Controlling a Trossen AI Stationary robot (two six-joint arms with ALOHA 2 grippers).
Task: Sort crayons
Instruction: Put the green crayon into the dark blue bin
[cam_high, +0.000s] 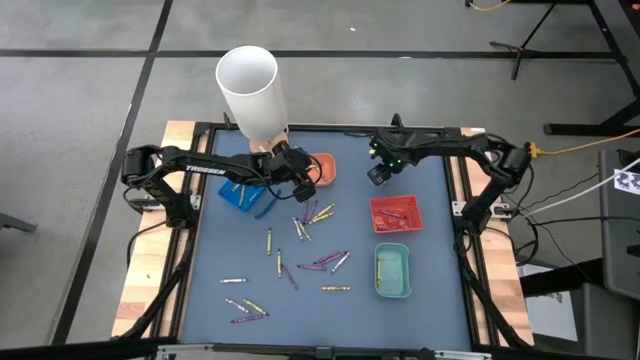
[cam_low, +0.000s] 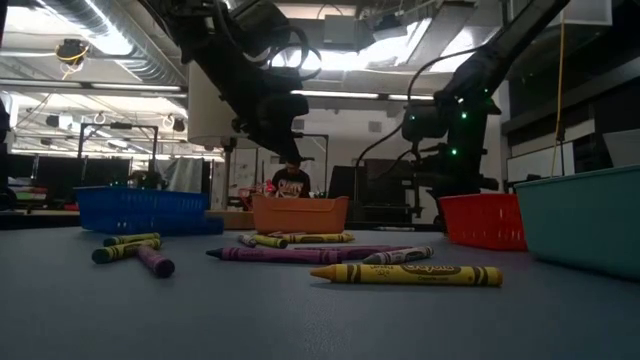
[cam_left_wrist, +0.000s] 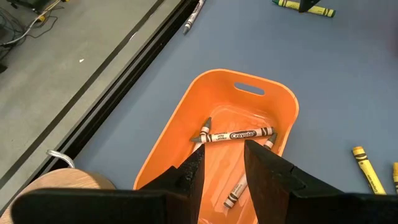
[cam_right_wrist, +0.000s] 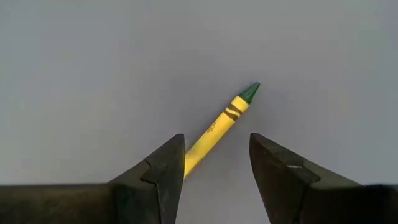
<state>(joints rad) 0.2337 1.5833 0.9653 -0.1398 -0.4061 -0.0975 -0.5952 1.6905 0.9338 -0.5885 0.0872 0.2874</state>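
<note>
High view: left gripper over orange tray, fingers spread, holding nothing. Left wrist view shows white-wrapped crayons lying in that tray. Right gripper hovers above the mat by the far edge, jaws apart, nothing pinched; right wrist view has a yellow crayon on the mat below. Remaining crayons scattered mid-table.

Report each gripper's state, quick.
Left gripper: open, empty, over the orange tray.
Right gripper: open, empty, above a green-tipped crayon.
</note>
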